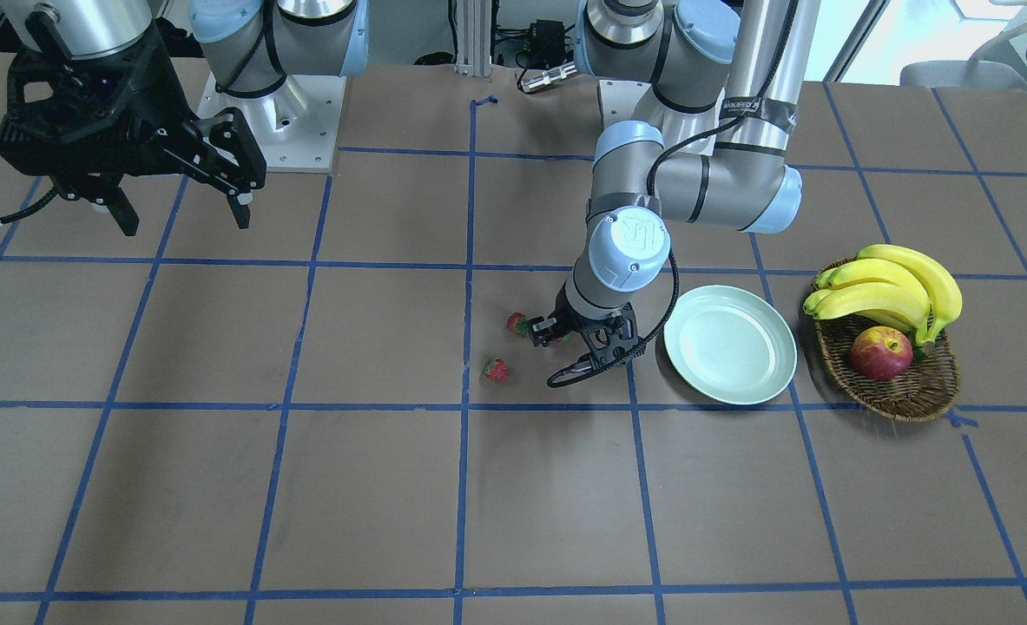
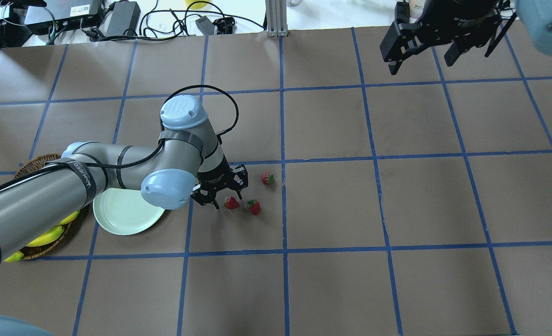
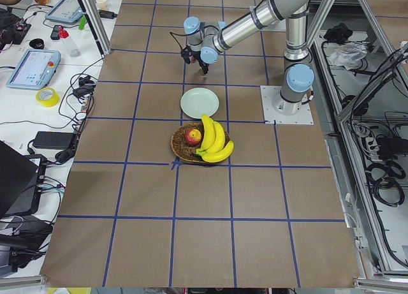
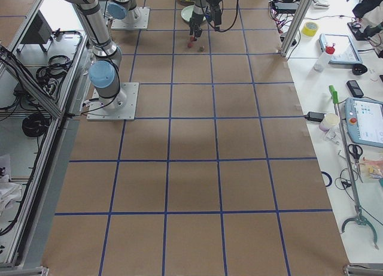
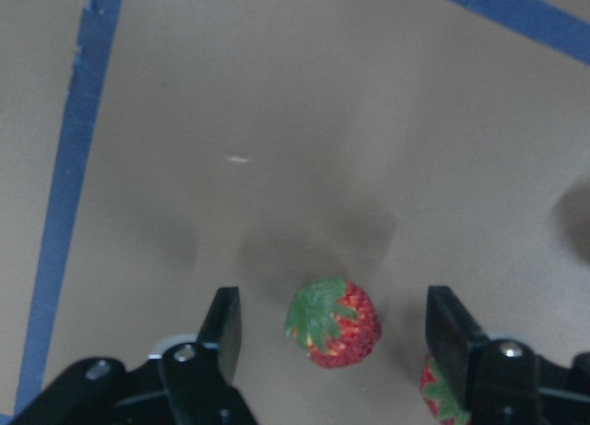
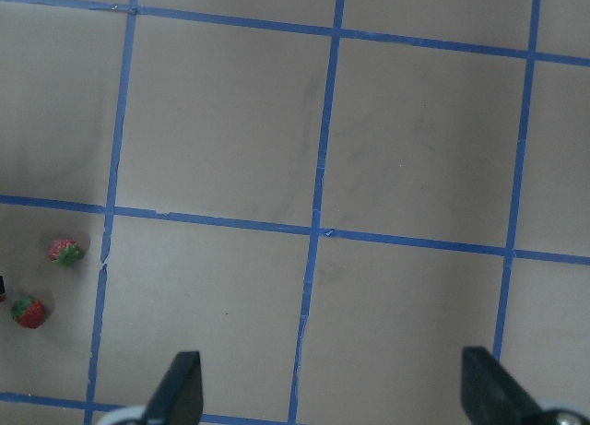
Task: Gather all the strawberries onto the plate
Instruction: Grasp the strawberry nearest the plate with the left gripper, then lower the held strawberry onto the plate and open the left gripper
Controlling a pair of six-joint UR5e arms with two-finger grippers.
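three strawberries (image 2: 254, 207) loose mid-table, well off every edge, none yet on the plate (image 2: 117, 219), which sits nearer the left edge. left gripper (image 5: 336, 333) spread wide astride one strawberry (image 5: 334, 322). right gripper (image 2: 419, 63) spread, hovering high over the table. likely light, soft, rolls easily: pinch gently across the widest part.

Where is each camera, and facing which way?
Front-facing: across the table, facing the robot; both arms.
Overhead: behind robot, looking down; left arm, plate.
Exterior left: left table end; left arm beyond basket.
Exterior right: right table end; right base nearest.
Left wrist: down at strawberry inside open left end effector.
Right wrist: high, downward; open right end effector.
Front, overhead share the plate.
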